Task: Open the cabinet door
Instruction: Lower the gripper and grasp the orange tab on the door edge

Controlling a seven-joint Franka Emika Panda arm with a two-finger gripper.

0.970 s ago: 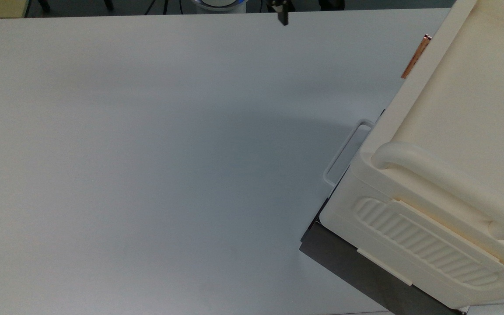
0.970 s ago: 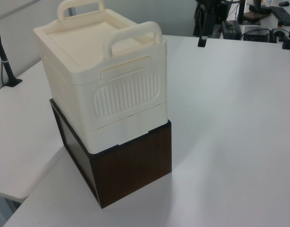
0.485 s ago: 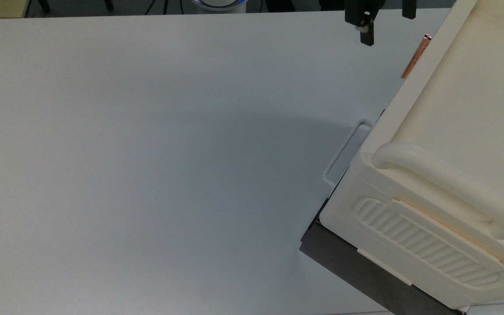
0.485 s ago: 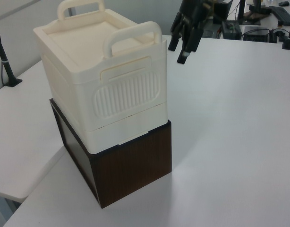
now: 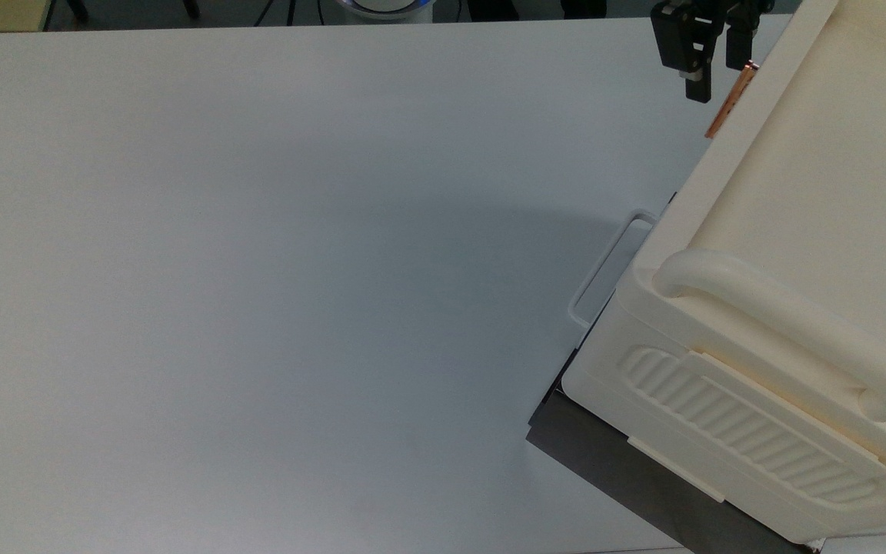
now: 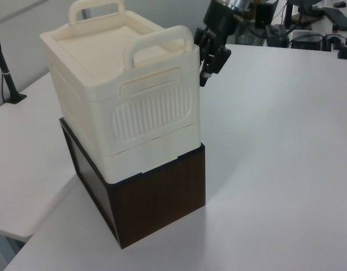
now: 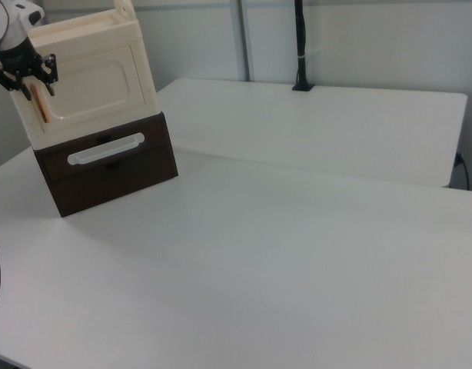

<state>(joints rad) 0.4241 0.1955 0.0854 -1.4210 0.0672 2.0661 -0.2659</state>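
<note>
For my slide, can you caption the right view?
Robot claw reaching the copper handle of the closed cream cabinet door.

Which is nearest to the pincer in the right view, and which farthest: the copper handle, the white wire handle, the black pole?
From the pincer:
1. Copper handle, just below, at the door's left edge.
2. White wire handle, lower right, on the brown drawer.
3. Black pole, far right, at the table's back.
</note>
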